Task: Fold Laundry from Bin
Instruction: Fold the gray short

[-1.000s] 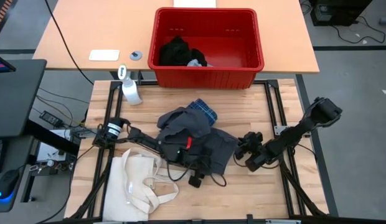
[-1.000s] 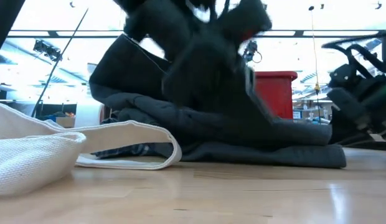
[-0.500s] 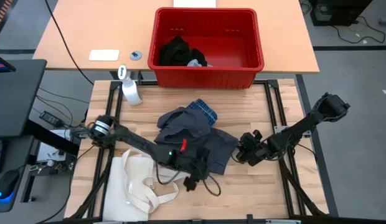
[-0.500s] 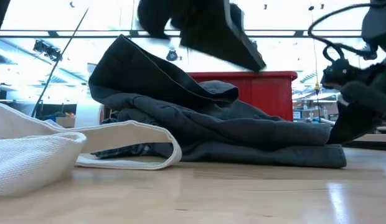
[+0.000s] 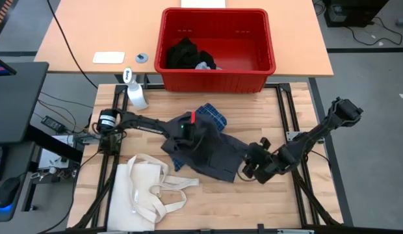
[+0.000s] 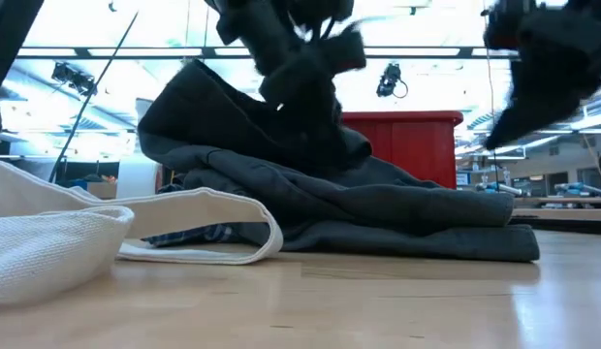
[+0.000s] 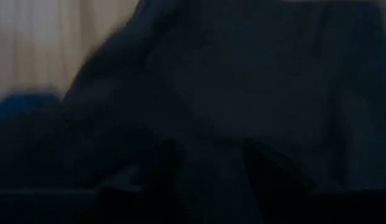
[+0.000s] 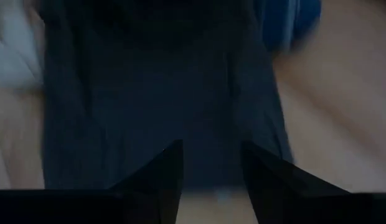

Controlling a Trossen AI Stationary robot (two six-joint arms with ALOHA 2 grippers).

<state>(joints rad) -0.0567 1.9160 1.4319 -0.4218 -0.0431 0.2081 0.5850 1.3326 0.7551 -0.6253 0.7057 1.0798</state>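
Left hand (image 5: 200, 148): my arm stretches from the frame's left across the counter (image 5: 273, 201), wrist over the dark grey garment (image 5: 214, 159) at centre; fingers apart, nothing gripped.
Right hand (image 5: 246, 170): reaching in above the table from the right, at the garment's right edge; fingers apart.
Plaid shirt (image 5: 213, 117): peeking out behind the grey pile.
Bin (image 5: 218, 77): top centre, black laundry (image 5: 183, 53) inside.
Tote bag (image 5: 146, 192): lower left.

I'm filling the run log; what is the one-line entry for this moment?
left gripper: over dark grey garment | right gripper: open, at its edge | bin: black laundry inside
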